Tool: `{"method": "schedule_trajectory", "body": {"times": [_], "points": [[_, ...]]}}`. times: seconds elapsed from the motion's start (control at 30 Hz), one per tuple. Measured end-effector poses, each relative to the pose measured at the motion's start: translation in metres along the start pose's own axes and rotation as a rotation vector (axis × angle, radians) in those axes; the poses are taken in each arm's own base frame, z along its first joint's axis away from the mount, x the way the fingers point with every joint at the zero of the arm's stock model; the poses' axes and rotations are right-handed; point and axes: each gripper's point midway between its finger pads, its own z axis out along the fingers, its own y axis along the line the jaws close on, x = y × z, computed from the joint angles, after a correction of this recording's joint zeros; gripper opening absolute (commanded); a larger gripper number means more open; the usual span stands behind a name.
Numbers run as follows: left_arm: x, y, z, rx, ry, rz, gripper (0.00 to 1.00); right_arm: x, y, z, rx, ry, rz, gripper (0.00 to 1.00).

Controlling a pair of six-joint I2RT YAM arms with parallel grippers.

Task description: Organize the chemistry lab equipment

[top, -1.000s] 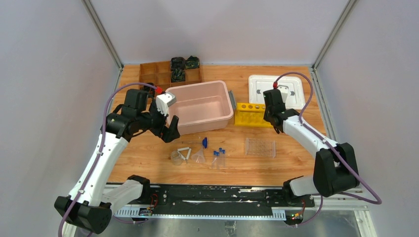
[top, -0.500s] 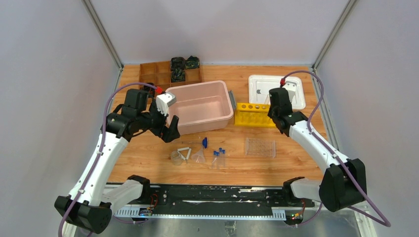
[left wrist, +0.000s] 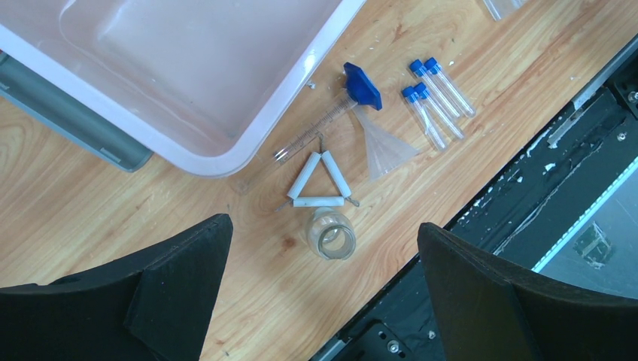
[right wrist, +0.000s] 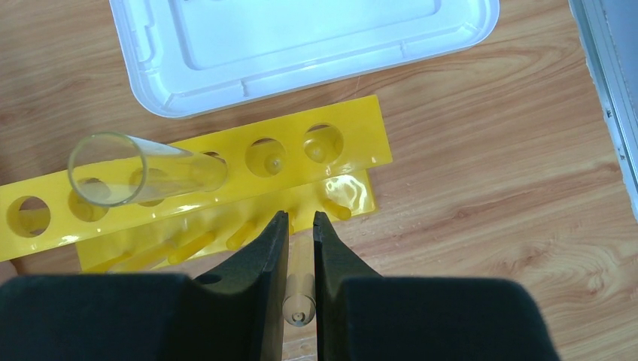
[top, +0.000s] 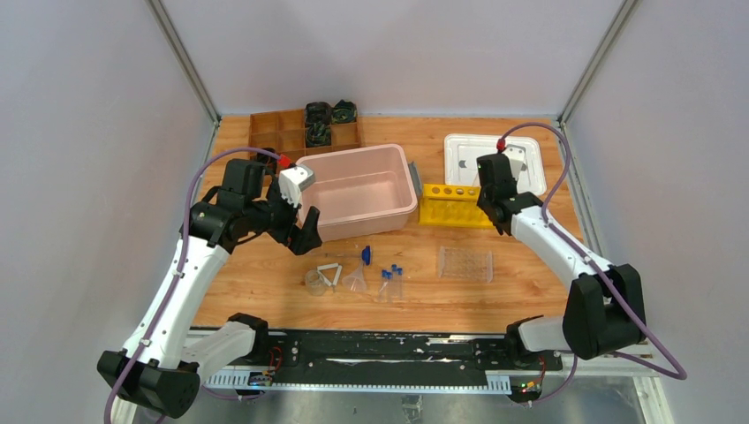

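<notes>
Reaching forward and inward from its base, the right arm tips its wrist down over the yellow rack [top: 452,205], which stands just right of the pink bin [top: 358,190]. The right gripper [right wrist: 299,226] has its jaws pressed nearly together, pinching one clear test tube at the rack end farther from the bin. An open clear tube [right wrist: 147,171] leans in one of the rack's holes. The left arm rises with its elbow bent, wrist aimed down beside the bin's near-left corner, and the left gripper [left wrist: 320,229] is spread wide, holding nothing. Just in front of the bin lie the small beaker [left wrist: 332,235], white wire triangle [left wrist: 316,183], funnel [left wrist: 384,147], blue-tipped rod [left wrist: 331,116] and blue-capped tubes [left wrist: 436,94] — the clear tray [top: 465,263] sits off the bin's near-right corner.
</notes>
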Motion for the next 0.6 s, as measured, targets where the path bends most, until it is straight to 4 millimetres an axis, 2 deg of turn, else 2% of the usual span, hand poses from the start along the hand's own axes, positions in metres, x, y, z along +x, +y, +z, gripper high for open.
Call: {"method": "schedule_trajectory", "body": {"times": [0.6], "points": [[0.000, 0.000, 0.000, 0.002, -0.001, 0.008, 1.00, -0.013, 0.004, -0.005, -0.035, -0.040, 0.030, 0.00]]}}
